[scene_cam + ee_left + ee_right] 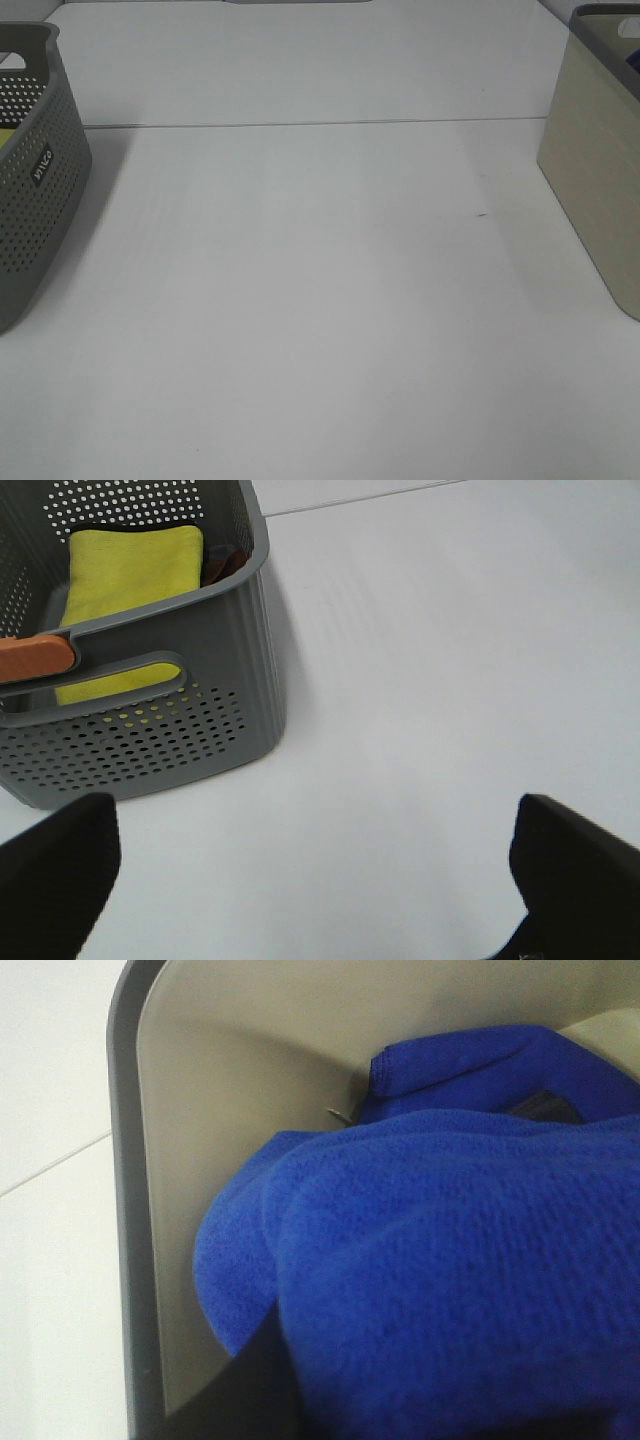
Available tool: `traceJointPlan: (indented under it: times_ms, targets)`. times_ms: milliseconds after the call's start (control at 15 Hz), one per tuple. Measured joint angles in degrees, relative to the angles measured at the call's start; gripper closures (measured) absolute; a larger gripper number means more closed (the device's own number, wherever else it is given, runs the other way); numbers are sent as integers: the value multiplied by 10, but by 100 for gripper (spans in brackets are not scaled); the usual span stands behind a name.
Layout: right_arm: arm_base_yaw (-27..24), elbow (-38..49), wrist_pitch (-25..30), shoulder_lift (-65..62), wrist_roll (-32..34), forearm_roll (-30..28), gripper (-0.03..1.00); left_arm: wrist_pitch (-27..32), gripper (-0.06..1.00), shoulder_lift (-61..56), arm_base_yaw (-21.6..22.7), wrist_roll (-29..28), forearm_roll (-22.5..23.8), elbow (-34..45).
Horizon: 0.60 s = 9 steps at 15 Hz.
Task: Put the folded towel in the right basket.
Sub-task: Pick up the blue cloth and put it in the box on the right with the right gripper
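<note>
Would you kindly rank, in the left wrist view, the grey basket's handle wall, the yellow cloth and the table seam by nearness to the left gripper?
From the left gripper:
1. Grey basket's handle wall, facing the gripper.
2. Yellow cloth, inside the basket.
3. Table seam, beyond the basket.

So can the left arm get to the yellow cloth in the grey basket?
Probably yes. The grey basket is open on top, the yellow cloth lies uncovered inside, and the left gripper hangs open nearby over the table. It would just need to lift over the basket's wall first.
</note>
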Motion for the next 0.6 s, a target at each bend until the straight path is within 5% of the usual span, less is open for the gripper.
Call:
traceJointPlan:
  times_ms: [600]
  targets:
    - [0,0,17,77,2,-11,87,0,-4,0,0,0,0,0]
